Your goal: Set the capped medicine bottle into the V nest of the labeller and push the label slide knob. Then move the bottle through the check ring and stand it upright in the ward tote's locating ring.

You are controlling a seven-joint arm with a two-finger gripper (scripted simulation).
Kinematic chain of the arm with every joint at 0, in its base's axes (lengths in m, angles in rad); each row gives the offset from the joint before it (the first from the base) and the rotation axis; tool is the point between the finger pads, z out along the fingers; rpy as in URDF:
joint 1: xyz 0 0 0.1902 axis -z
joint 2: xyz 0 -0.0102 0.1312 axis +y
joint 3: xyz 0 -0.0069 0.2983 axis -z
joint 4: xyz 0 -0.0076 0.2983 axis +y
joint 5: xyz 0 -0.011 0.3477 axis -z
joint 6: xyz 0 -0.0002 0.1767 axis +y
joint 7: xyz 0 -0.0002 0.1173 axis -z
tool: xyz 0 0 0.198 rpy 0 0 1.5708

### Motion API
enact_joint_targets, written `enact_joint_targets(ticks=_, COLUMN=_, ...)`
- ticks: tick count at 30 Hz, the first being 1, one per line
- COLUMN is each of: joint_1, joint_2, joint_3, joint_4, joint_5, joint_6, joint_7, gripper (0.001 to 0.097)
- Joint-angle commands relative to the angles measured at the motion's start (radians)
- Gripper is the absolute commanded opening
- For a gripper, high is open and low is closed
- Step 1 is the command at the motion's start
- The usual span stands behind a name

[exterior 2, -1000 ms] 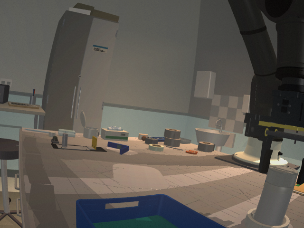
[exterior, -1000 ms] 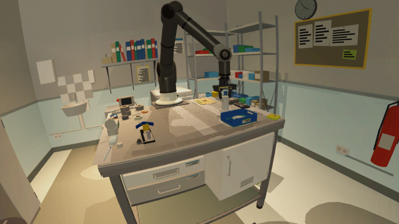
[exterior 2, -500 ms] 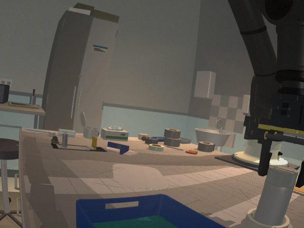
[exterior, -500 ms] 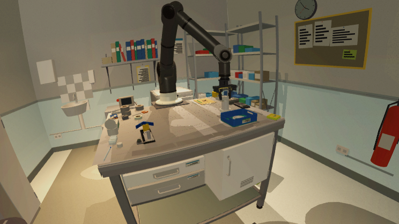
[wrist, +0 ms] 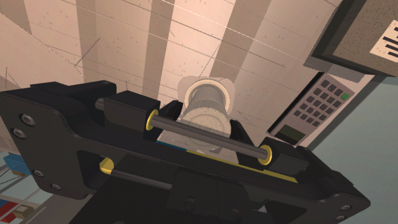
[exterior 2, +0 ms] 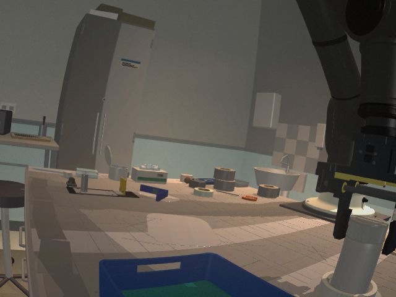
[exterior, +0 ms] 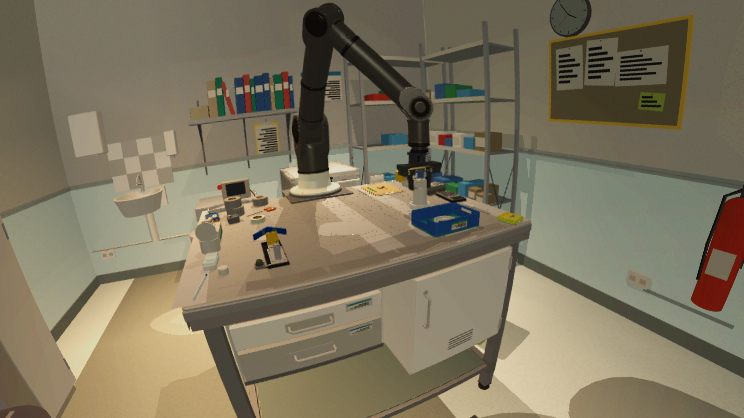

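Note:
The capped medicine bottle [exterior 2: 360, 252] [exterior: 419, 191] [wrist: 207, 111] stands upright in a pale round holder [exterior 2: 347, 286] at the back right of the table, its ribbed cap level with my fingertips. The blue ward tote [exterior: 445, 218] [exterior 2: 179, 276] sits just in front of it, near the table's right front corner. The labeller [exterior: 274, 253] [exterior 2: 96, 188] with its yellow upright and dark knob [exterior 2: 71, 181] lies far off near the table's left front. My gripper [exterior 2: 364, 236] [exterior: 419, 179] [wrist: 204, 119] hangs over the bottle with a finger on either side of the cap, open and holding nothing.
A calculator [wrist: 314, 111] [exterior: 450, 196] and a notepad [exterior: 381, 189] lie close to the bottle near the table's back edge. A blue bracket [exterior 2: 154, 191] [exterior: 269, 233], tape rolls [exterior 2: 224, 178] and small tools crowd the table's left side. The table's middle is open.

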Motion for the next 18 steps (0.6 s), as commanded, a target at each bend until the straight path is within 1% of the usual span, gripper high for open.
enact_joint_targets(ticks=1, joint_1=0.0, joint_2=-0.001, joint_3=0.0, joint_4=-0.001, joint_5=0.0, joint_6=0.0, joint_7=0.0, gripper=0.0795)
enact_joint_targets(ticks=12, joint_1=0.0, joint_2=0.0, joint_3=0.0, joint_4=0.0, joint_5=0.0, joint_6=0.0, joint_7=0.0, gripper=0.0795)
enact_joint_targets(ticks=18, joint_1=0.0, joint_2=0.0, joint_3=0.0, joint_4=0.0, joint_5=0.0, joint_6=0.0, joint_7=0.0, gripper=0.0685)
